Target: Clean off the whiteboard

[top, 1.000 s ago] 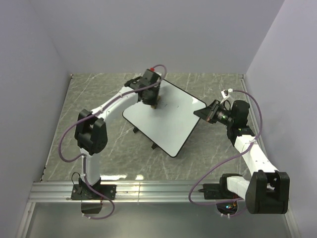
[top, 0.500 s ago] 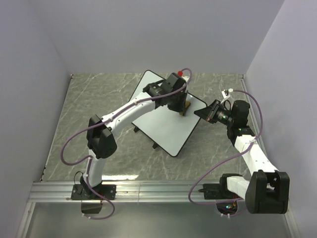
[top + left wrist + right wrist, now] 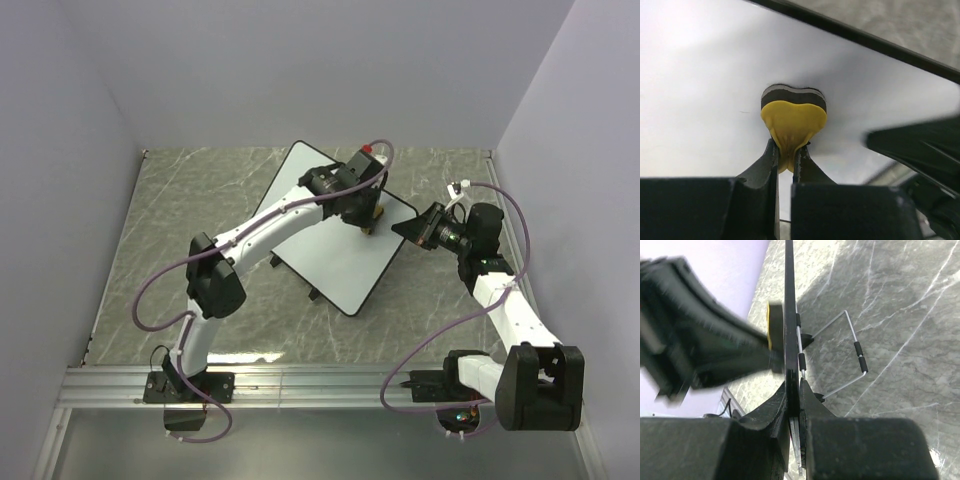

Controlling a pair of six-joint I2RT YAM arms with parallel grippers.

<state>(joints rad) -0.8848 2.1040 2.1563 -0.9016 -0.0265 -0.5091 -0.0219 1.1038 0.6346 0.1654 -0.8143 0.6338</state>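
The whiteboard (image 3: pixel 330 250) is a white board with a thin black rim, lying tilted over the table's middle. It fills the left wrist view (image 3: pixel 705 100) and a small thin pen mark still shows there. My left gripper (image 3: pixel 368 222) is shut on a small yellow sponge (image 3: pixel 792 122) with a dark pad, pressed against the board near its right corner. My right gripper (image 3: pixel 412 229) is shut on the board's right edge, seen edge-on in the right wrist view (image 3: pixel 790 315). The sponge also shows there (image 3: pixel 770 325).
The board's wire stand (image 3: pixel 852 355) with black sleeves sticks out behind it. Grey marble tabletop (image 3: pixel 180 210) lies around. Purple walls close the back and both sides. A metal rail (image 3: pixel 300 385) runs along the near edge.
My left arm has swept the sponge from the board's upper left area across to its right corner. The right arm and board have stayed put.
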